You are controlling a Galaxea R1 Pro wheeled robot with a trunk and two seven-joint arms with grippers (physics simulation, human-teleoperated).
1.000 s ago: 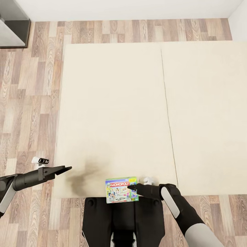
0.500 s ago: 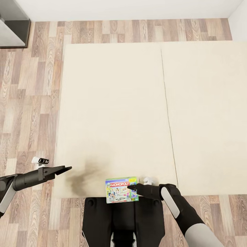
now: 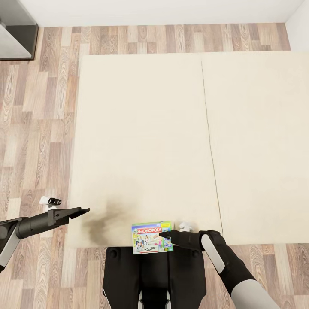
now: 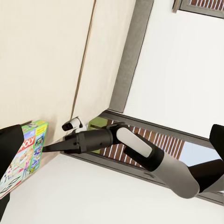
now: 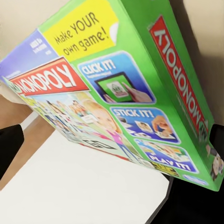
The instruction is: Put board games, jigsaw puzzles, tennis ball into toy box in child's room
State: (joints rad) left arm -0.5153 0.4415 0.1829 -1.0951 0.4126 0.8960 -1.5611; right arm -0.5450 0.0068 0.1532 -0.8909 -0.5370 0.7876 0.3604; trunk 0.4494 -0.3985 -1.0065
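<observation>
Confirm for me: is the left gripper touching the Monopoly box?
No; in the head view the left gripper hangs well apart from the Monopoly box, beside the bed's edge.

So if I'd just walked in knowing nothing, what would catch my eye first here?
Probably the bright Monopoly box, the one splash of colour, at the near edge of a huge plain cream bed. The right pincer is at the box's right side. The left pincer hangs empty over the bed's left edge, beside a dark smudge.
</observation>
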